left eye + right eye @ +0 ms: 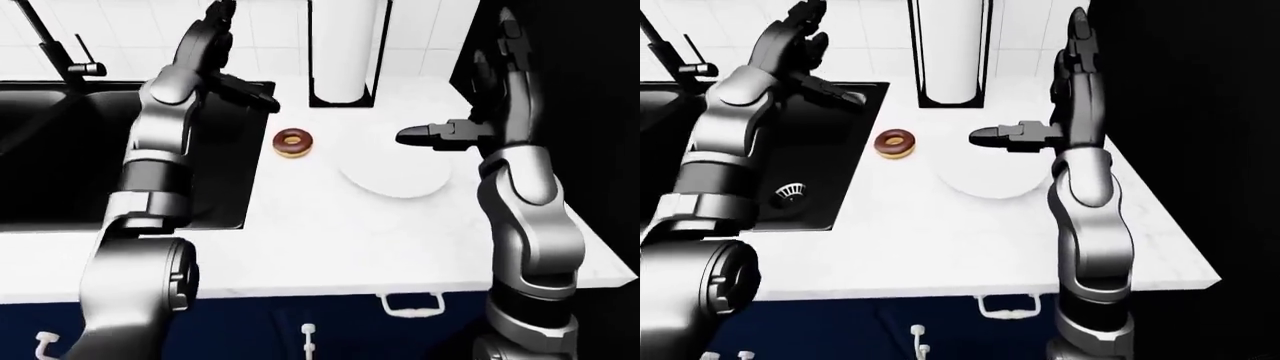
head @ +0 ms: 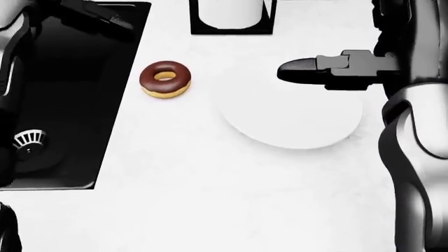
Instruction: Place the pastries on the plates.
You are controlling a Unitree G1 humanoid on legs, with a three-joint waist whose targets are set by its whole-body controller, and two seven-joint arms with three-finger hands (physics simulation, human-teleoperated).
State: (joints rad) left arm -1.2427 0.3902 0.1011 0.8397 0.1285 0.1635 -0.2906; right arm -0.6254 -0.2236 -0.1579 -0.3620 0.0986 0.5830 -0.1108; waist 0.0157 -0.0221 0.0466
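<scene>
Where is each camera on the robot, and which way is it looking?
Head view: on the head, looking steeply down at the counter, donut and plate; right hand shows.
Left-eye view: on the head, looking outward over both raised arms toward the sink and tiled wall.
Right-eye view: beside it, nearly the same picture; left hand over the sink.
All three share the donut, plate and right hand.
</scene>
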